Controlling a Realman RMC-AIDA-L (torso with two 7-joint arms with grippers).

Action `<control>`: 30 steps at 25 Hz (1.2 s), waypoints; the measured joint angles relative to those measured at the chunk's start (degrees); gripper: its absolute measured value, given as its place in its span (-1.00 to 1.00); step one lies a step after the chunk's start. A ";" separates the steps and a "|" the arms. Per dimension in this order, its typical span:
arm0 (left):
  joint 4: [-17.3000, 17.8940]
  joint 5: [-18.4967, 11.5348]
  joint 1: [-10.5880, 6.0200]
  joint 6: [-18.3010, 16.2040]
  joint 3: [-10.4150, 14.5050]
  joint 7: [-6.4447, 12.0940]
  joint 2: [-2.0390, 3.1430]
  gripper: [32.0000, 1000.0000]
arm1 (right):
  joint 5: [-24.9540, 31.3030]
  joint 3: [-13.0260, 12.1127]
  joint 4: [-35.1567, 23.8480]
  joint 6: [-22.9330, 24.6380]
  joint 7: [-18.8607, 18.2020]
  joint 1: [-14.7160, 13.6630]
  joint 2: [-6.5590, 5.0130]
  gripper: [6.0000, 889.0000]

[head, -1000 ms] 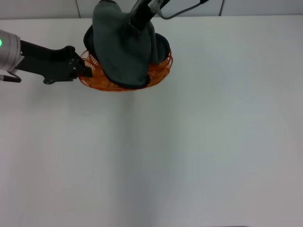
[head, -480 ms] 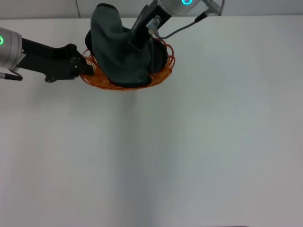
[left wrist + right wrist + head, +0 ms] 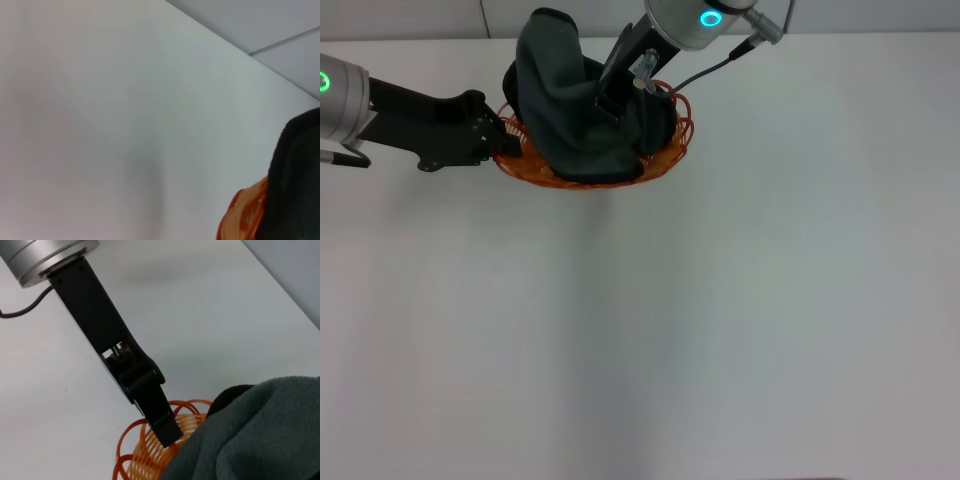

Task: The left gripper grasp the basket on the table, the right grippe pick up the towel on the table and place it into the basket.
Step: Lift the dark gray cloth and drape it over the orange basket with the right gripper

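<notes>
The orange wire basket (image 3: 535, 166) stands at the back of the white table (image 3: 740, 300), just left of centre. My left gripper (image 3: 501, 141) reaches in from the left and is shut on the basket's left rim. The dark grey towel (image 3: 570, 120) fills the basket, and one fold stands up above the rim. My right gripper (image 3: 611, 104) comes down from the back with its fingers sunk in the towel, shut on it. The right wrist view shows the left gripper (image 3: 167, 432) clamped on the basket (image 3: 145, 457) beside the towel (image 3: 250, 435). The left wrist view catches the basket (image 3: 245, 215) and the towel (image 3: 297, 180).
A thin cable (image 3: 720, 62) hangs from the right arm over the basket's far side. The table's back edge (image 3: 840, 35) lies just behind the basket, with a grey wall beyond it.
The right arm has come straight down, lowering the towel deeper into the basket, so more of the orange rim shows on the right. The left gripper has kept its hold.
</notes>
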 joint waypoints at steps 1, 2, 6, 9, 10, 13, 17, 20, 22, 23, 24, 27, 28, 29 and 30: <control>0.00 -0.01 0.00 0.00 0.00 0.00 -0.01 -0.88 | 0.00 -0.01 0.01 0.00 0.00 -0.01 0.00 -0.84; 0.00 -0.01 0.00 0.00 0.00 0.01 -0.01 -0.88 | 0.00 -0.01 0.01 0.00 0.00 -0.01 0.00 -0.84; 0.00 0.00 -0.01 -0.02 0.00 0.04 -0.06 -0.88 | 0.01 -0.04 0.04 0.00 0.00 -0.03 0.00 -0.83; 0.00 0.00 0.00 -0.02 0.00 0.09 -0.12 -0.88 | 0.01 -0.04 0.05 0.01 0.00 -0.10 0.00 -0.82; 0.00 0.00 -0.01 -0.02 0.00 0.09 -0.12 -0.88 | 0.01 -0.05 0.05 0.04 0.00 -0.14 0.00 -0.82; 0.00 -0.01 0.00 -0.05 0.00 0.10 -0.12 -0.88 | 0.01 -0.05 0.05 0.04 -0.01 -0.19 0.00 -0.81; 0.00 -0.01 0.00 -0.12 0.00 0.10 -0.12 -0.88 | 0.00 -0.06 0.05 0.01 0.00 -0.19 0.00 -0.80; 0.00 -0.01 0.00 -0.12 0.00 0.11 -0.11 -0.88 | 0.00 -0.12 0.08 -0.07 0.00 -0.16 0.00 -0.79; 0.00 0.02 0.00 -0.11 0.00 0.14 -0.10 -0.88 | -0.01 -0.13 0.11 -0.06 0.14 -0.14 0.00 -0.78; 0.00 0.04 0.00 -0.11 0.00 0.16 -0.10 -0.88 | 0.00 -0.13 0.12 -0.07 0.19 -0.14 0.00 -0.78; 0.00 0.07 0.00 -0.11 0.00 0.17 -0.10 -0.88 | 0.13 -0.13 0.14 -0.16 0.23 -0.17 0.00 -0.78; 0.00 0.12 0.00 -0.12 0.00 0.18 -0.10 -0.88 | 0.46 -0.13 0.21 -0.44 0.08 -0.27 0.00 -0.77; 0.00 0.12 0.00 -0.12 0.00 0.18 -0.10 -0.88 | 0.48 -0.13 0.22 -0.46 0.05 -0.29 0.00 -0.77; 0.00 0.13 0.00 -0.14 0.00 0.20 -0.10 -0.88 | 0.50 -0.13 0.17 -0.49 -0.01 -0.32 0.00 -0.76; 0.00 0.15 0.00 -0.17 0.00 0.22 -0.10 -0.88 | 0.59 -0.13 0.10 -0.55 -0.20 -0.34 0.00 -0.76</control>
